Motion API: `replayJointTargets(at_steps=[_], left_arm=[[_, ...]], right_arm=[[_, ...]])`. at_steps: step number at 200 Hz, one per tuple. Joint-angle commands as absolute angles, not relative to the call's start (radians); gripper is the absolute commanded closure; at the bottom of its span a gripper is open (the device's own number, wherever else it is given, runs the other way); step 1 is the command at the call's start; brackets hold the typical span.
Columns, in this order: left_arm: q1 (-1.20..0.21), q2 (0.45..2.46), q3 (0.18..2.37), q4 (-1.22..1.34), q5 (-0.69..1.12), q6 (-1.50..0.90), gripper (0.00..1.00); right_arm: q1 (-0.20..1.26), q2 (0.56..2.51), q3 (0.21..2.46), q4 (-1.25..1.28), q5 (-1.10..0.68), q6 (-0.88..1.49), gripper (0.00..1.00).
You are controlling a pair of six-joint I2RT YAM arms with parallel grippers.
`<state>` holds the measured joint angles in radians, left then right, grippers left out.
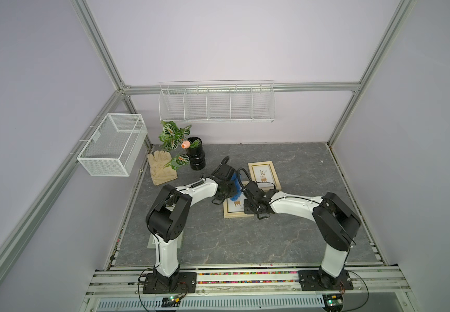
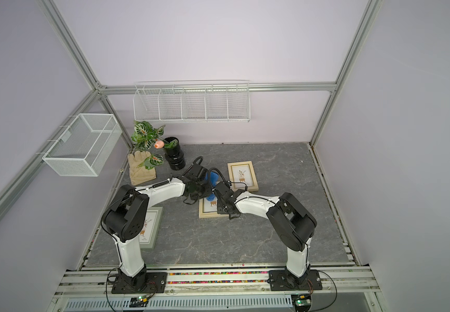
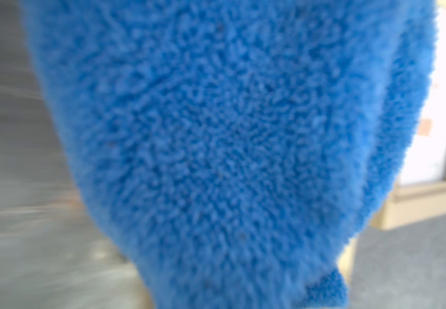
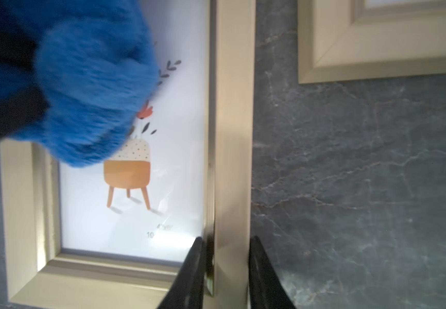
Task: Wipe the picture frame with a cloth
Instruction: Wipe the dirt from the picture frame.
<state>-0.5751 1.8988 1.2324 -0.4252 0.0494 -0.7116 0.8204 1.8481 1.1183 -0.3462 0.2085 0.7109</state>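
While your right gripper (image 4: 227, 267) clamps the pale-gold picture frame (image 4: 232, 133), your left gripper (image 1: 227, 187) clenches the plush blue cloth (image 4: 88, 107) on its glass (image 4: 179, 166): mid-wipe, sweep onward.

Place: robot lab cell.
Walls: aluminium profiles (image 1: 102, 51), plain lilac panels (image 1: 232, 40) on three sides.
Robots: left arm (image 1: 199, 189), right arm (image 1: 294, 206), bolted to a slotted rail (image 1: 245, 281) in front.
Desk (image 1: 245, 243): grey marble-look sheet with staged props: plant (image 1: 172, 135), glove (image 1: 161, 170), frame (image 4: 232, 133), cloth (image 4: 90, 101).
Storage: white wire rack (image 1: 215, 105) and mesh basket (image 1: 113, 146) hung on the profiles.
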Motion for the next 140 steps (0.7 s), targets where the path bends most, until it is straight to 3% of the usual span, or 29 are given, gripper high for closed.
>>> replayJointTargets(at_steps=[1, 68, 140], left_arm=[[-0.545, 1.882, 1.218, -0.525, -0.046, -0.656, 1.00], [-0.680, 2.062, 1.460, -0.492, 0.079, -0.715, 1.00], [-0.531, 1.944, 1.310, -0.551, -0.052, -0.667, 1.00]], right_arm=[[0.824, 1.870, 1.062, -0.456, 0.218, 0.722, 0.74], [0.824, 1.864, 1.068, -0.461, 0.218, 0.721, 0.74], [0.824, 1.861, 1.066, -0.466, 0.224, 0.721, 0.74]])
